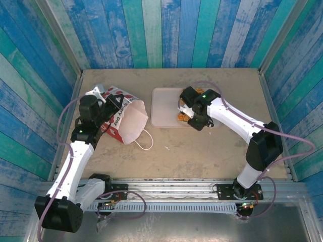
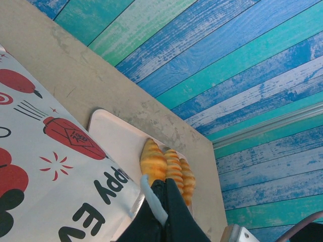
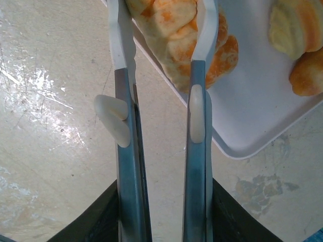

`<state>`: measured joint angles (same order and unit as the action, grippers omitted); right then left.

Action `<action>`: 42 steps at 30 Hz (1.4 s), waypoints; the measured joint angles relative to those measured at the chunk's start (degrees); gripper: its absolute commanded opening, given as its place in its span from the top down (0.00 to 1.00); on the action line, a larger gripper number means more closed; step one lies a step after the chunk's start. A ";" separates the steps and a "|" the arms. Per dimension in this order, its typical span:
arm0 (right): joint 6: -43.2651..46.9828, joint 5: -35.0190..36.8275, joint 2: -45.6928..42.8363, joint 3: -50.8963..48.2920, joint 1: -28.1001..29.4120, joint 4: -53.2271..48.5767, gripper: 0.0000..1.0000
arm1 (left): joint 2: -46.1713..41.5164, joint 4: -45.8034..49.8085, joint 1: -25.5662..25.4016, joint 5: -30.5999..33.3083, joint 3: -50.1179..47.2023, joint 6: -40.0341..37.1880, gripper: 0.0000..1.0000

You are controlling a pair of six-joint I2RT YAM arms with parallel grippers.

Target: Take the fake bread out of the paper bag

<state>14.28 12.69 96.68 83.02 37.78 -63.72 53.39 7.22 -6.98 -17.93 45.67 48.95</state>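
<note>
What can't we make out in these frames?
- Top view: paper bag interior, hidden by its own wall; emptied or not unknown.
- Top view: count of pastries on tray, covered by right tool.
- Right wrist: flaky pastry cut by top edge; whether the tool grips it unclear.

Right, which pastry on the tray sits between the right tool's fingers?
The flaky orange pastry at the tray edge; the ridged croissant lies apart, outside the fingers.
</note>
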 measured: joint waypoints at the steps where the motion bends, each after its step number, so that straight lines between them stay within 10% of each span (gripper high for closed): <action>1: 0.35 0.22 0.00 0.00 -0.07 0.22 0.59 | 0.00 0.00 0.00 0.00 0.00 0.00 1.00; 42: 4.81 -0.02 -0.87 -3.21 -2.67 3.28 0.52 | 1.20 0.02 0.00 -0.28 0.02 0.00 1.00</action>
<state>19.09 12.67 95.81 79.81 35.11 -60.45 54.59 7.25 -6.98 -18.22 45.69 48.95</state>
